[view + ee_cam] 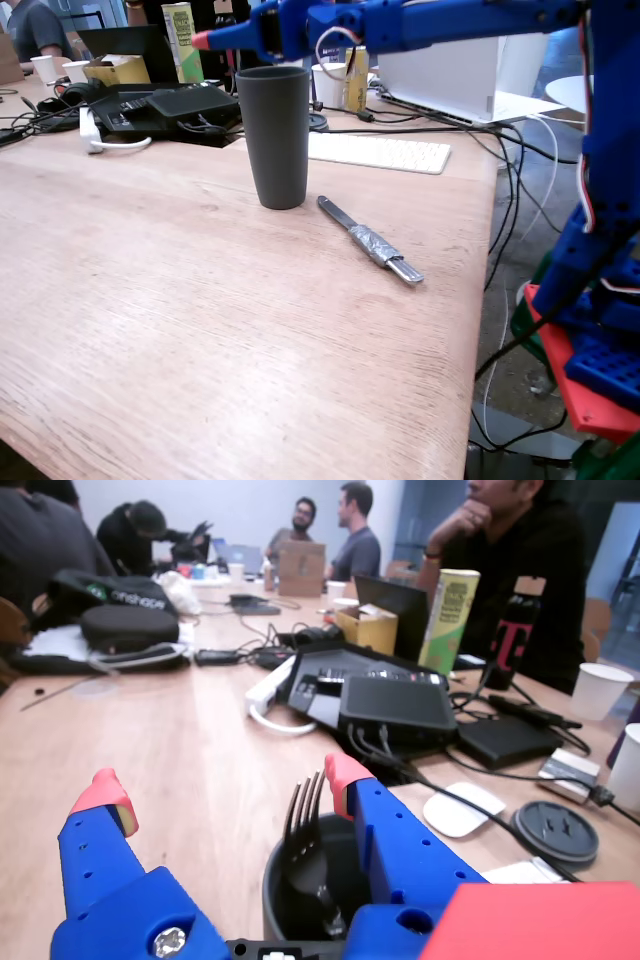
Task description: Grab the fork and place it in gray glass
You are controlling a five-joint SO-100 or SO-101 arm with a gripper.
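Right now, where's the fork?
In the wrist view the fork stands tines-up inside the gray glass, between the open tool's fingers.

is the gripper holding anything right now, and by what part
Nothing: the gripper is open above the gray glass, and the fork stands inside it, tines up.

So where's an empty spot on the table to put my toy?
The near wood in front of the gray glass and left of the knife is bare. Behind the glass it's crowded: keyboard, black boxes, cables.
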